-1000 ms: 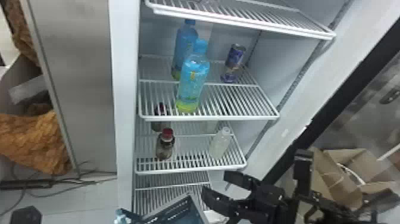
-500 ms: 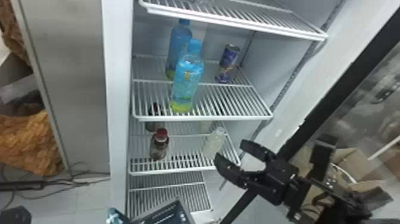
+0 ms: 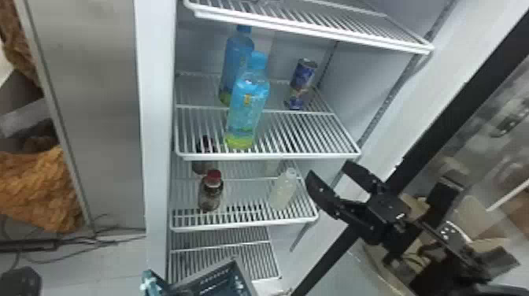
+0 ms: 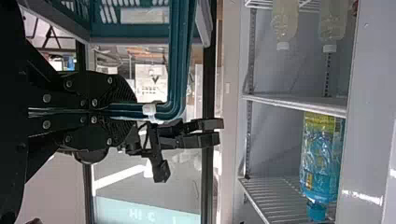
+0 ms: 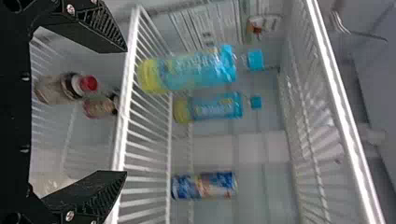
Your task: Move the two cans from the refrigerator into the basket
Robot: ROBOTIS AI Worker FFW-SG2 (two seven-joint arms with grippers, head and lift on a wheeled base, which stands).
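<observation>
- On the refrigerator (image 3: 157, 118) shelf (image 3: 271, 156), far right: one can (image 3: 302, 76), upright, right of two blue bottles (image 3: 250, 102) (image 3: 238, 51).
- Your right end effector (image 3: 328, 170): fingers spread, empty, near side, right of the next shelf down (image 3: 244, 224).
- That shelf: red-capped bottle (image 3: 210, 195) left, pale bottle (image 3: 283, 191) right.
- Your left end effector (image 4: 112, 111): closed on teal handle (image 4: 176, 70).
- Basket (image 3: 214, 276): near, low, by the bottom shelf (image 3: 263, 258).

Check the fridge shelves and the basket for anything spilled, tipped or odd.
Nothing stands out: the front blue bottle, blue can and red-capped bottle stand upright, no spill shows on the visible shelves, and the left gripper holds the basket.
</observation>
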